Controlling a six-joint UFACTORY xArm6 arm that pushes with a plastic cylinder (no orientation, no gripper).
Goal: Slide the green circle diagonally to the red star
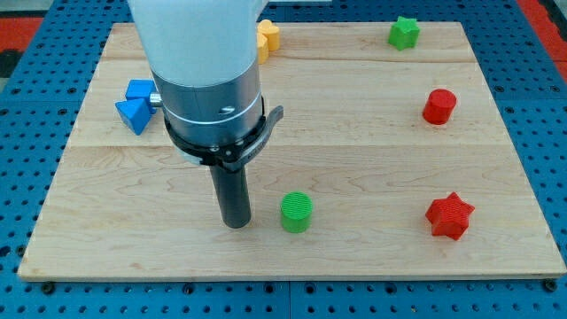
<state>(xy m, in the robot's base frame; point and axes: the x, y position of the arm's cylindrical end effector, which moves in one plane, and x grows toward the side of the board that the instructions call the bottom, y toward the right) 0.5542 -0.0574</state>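
— Blue pegboard surrounds a pale wooden board [292,151] made of planks running from the view's left to its right. What sits on it?

— Near the view's bottom, a little right of centre, stands the green circle [297,212], a short ribbed cylinder. Off to the view's right, at about the same height, lies the red star [450,215]; the two are well apart, with bare wood between them.

— And the arm?

— It comes down from the view's top left as a white and silver housing with a dark rod beneath it. My tip [236,223] rests on the board just beside the green circle, on its left. A narrow strip of wood shows between them, so they appear not to touch.

— Are any fingers clenched or released?

— No fingers exist on this arm; the rod simply ends in a blunt tip, grasping nothing.

— Other blocks?

— A red cylinder [438,106] stands above the red star, toward the view's right edge. A green star [404,32] sits near the top right. A yellow block [267,36] peeks out beside the housing at the top, its shape partly hidden. At the left, a blue cube [139,89] and a blue triangle [134,114] sit touching each other, the cube partly behind the housing.
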